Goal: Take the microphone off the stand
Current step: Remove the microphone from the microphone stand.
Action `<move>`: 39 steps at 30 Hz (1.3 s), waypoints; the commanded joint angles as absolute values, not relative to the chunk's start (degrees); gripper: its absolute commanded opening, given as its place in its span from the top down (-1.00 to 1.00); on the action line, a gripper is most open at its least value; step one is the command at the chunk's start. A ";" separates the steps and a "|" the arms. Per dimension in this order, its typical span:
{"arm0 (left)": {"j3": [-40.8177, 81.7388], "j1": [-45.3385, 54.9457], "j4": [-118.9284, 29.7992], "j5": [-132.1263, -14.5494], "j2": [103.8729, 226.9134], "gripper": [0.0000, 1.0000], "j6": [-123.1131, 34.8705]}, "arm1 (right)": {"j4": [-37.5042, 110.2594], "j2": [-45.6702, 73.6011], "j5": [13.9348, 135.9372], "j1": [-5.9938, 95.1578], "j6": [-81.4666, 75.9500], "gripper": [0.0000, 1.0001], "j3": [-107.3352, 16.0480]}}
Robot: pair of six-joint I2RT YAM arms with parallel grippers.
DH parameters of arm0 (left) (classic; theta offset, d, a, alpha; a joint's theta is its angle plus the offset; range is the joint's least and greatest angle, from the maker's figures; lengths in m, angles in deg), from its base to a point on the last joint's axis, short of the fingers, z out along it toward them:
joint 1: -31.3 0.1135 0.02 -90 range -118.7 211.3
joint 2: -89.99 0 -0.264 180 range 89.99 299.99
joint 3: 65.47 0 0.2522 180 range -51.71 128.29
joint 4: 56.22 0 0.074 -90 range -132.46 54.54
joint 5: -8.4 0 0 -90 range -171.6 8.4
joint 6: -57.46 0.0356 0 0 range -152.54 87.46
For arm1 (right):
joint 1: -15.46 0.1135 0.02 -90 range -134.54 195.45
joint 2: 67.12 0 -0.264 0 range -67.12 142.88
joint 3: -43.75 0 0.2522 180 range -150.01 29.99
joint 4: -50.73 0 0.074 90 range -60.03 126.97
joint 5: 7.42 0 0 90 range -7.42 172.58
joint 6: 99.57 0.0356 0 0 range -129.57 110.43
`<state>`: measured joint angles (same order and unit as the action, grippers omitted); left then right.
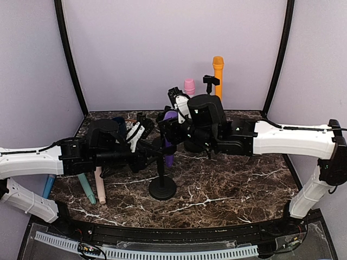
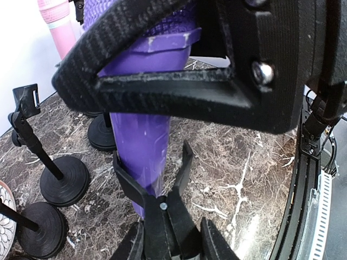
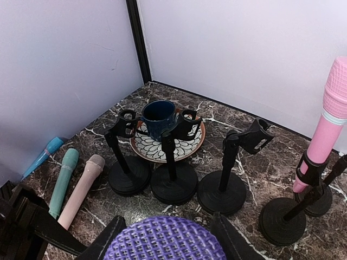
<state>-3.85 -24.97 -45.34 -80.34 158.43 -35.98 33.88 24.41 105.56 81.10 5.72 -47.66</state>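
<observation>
The purple microphone (image 2: 142, 157) is held upright in the clip (image 2: 183, 170) at the top of the stand (image 1: 162, 187). It is judged to be light and hard, with a smooth, slippery body and a rough mesh head that could be dented if squeezed too much. It should be taken by the body just above the clip, or gently round the head. Then it should be pulled up while the stand is kept down, since the clip will likely hold on tight. The right gripper (image 3: 165, 238) is set over the top of the stand, with one of its fingers (image 3: 108, 235) on each side of the head, close against it. Whether the head is pinched yet cannot be told. The left gripper (image 2: 173, 245) is placed just under the clip, its jaws drawn narrow beside the stand's post. Whether the post is squeezed cannot be told either.
</observation>
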 commanded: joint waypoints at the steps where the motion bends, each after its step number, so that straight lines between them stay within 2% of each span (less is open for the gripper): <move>1: -4.77 -25.10 -42.98 -80.59 156.97 0.81 -35.64 | 35.59 21.40 109.46 81.37 6.96 0.18 -48.95; 10: -8.63 -24.28 -42.80 -91.42 153.65 0.94 -33.57 | 34.11 14.72 113.65 78.38 7.19 0.23 -47.83; 21: -12.06 -14.97 -47.18 -93.49 151.55 0.95 -28.93 | 34.49 8.01 113.82 75.43 9.42 0.25 -42.94; 39: -6.86 -8.36 -39.24 -94.75 154.32 1.00 -27.92 | 34.38 7.27 113.53 75.39 10.88 0.25 -41.38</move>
